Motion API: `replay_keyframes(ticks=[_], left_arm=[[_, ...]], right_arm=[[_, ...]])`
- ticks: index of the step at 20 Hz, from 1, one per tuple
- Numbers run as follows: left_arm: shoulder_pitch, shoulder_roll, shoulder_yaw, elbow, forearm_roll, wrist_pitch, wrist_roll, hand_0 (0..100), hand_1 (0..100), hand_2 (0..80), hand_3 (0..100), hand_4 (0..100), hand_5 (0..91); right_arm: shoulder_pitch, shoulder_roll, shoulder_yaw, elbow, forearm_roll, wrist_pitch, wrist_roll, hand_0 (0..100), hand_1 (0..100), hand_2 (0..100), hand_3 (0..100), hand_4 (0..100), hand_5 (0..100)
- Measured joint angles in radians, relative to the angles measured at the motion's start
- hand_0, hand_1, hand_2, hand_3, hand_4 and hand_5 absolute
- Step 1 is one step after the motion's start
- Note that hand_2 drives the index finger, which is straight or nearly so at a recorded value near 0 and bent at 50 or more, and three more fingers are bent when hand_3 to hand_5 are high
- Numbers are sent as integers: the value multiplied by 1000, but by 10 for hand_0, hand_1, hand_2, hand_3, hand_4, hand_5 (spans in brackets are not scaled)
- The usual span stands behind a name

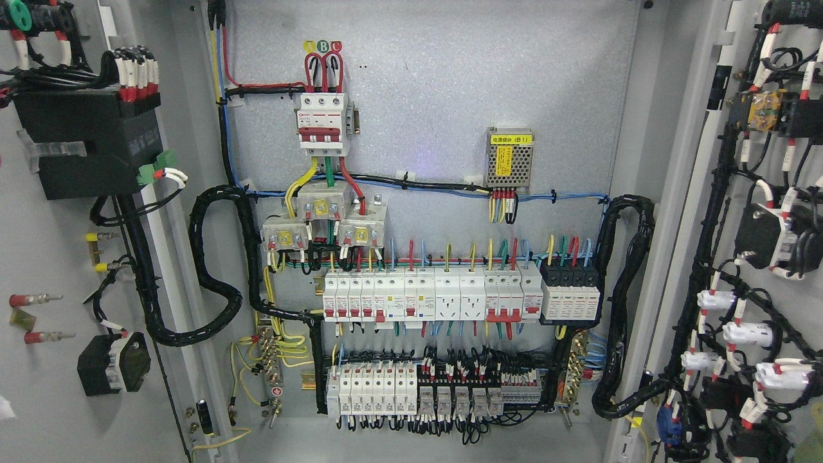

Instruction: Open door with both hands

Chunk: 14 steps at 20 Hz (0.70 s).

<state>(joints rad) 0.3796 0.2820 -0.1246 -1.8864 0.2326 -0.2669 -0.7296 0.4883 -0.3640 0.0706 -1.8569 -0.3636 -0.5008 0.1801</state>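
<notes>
Both doors already stand wide: the left door (58, 270) is swung back at the left edge with its inner face toward me, and the right door (765, 257) likewise at the right edge, so the cabinet's back panel (450, 96) lies fully exposed between them; neither of my hands is in view, so I cannot tell whether they are apart, together or clamped on anything, and I will not guess. As I judge it, the opening is done or nearly so, and the dangers now lie in the wiring rather than the doors; each leaf carries components on its inside, and a black wire bundle (212, 270) loops from the left door's hinge side into the cabinet, while another black loom (627, 302) does the same at the right; if I pushed either door further, those looms could be pulled taut and strain their connections. Bringing a hand back in blind is the other risk; the main breaker (323, 122), the row of small breakers (424, 296) and the relay row (411, 392) all sit proud of the panel, and a stray finger could trip a switch or snag a loose yellow wire (247, 373) near the bottom left; a door released carelessly might also swing back toward me.
</notes>
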Motion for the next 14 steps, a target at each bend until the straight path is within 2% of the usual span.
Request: replay_keyframes(ticks=[5,14], left_arm=[[5,-18,65,-46,7,-26,24,290,0,28,28,33,0],[12,-41,172,-74,91,20,33,290,0,28,28,33,0]], right_arm=[[21,-7,-9,5,-12,-3,-2,219,0,0,0,0,0],[49,-15,-26,11,-63,-3,13,219,0,0,0,0,0]])
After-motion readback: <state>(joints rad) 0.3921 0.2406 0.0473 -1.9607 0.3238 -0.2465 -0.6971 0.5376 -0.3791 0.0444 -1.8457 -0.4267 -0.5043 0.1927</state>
